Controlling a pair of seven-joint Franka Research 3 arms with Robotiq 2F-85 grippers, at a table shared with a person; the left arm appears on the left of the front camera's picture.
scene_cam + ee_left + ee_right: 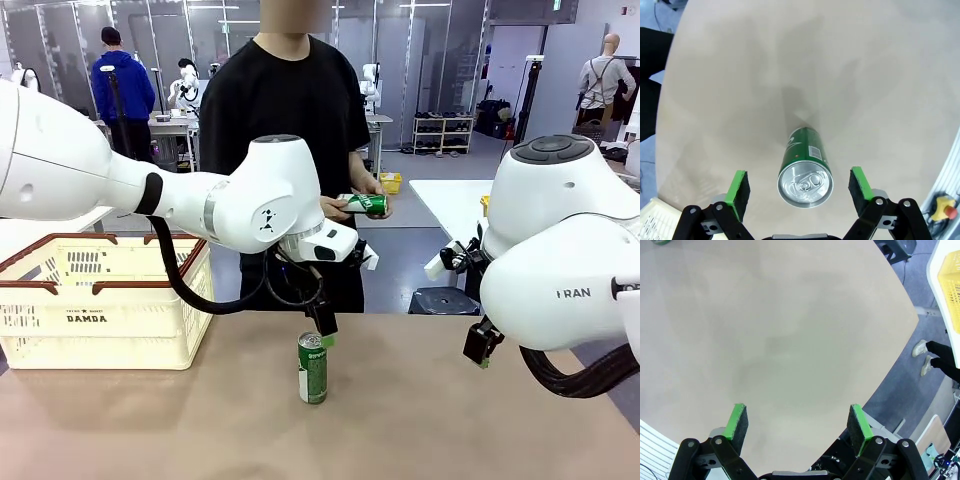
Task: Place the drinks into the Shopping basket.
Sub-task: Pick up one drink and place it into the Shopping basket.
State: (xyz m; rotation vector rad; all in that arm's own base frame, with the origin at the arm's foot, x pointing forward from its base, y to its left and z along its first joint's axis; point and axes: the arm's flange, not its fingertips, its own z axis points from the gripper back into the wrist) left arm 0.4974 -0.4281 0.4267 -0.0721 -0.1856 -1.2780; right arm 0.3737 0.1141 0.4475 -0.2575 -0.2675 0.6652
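- Shopping basket (100, 300), frame left on counter (450, 420); contents unclear through slots.
- Upright green can (312, 368), centre; left end effector (799, 190) wide open just above.
- Wide open, empty: right end effector (798, 427).
- Upper centre: second can (364, 204) in person's hand (335, 207).

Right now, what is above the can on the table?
The left tool hangs open just above the can, a pad at each side of its top, not touching. In front view it covers part of the rim.
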